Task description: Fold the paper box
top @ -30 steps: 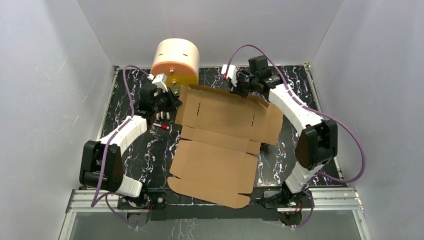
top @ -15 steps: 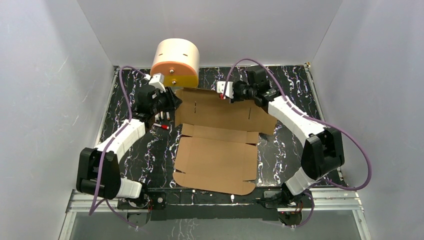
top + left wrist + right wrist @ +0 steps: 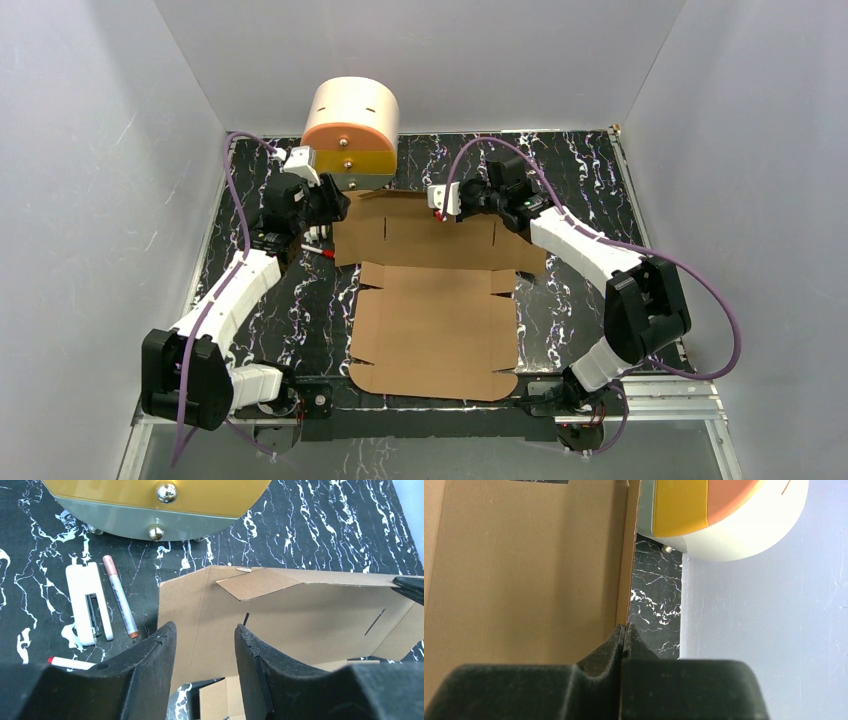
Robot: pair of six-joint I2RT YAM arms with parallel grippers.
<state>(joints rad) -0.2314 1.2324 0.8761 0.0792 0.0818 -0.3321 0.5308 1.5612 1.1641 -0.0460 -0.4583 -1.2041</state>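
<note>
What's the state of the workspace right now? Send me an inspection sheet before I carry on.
Surface: black marbled table, with cardboard across its middle.
Job's things: paper box, near panel lying flat, far panel raised, not yet closed.
Clutter: cream cylinder behind the box; white tool, marker and red-tipped pen left of the box.
Grippers: left gripper open at the raised panel's left end; right gripper shut on that panel's edge.
Cables: purple cables looping off both arms.
Surroundings: white walls on three sides; metal rail at the near edge.
</note>
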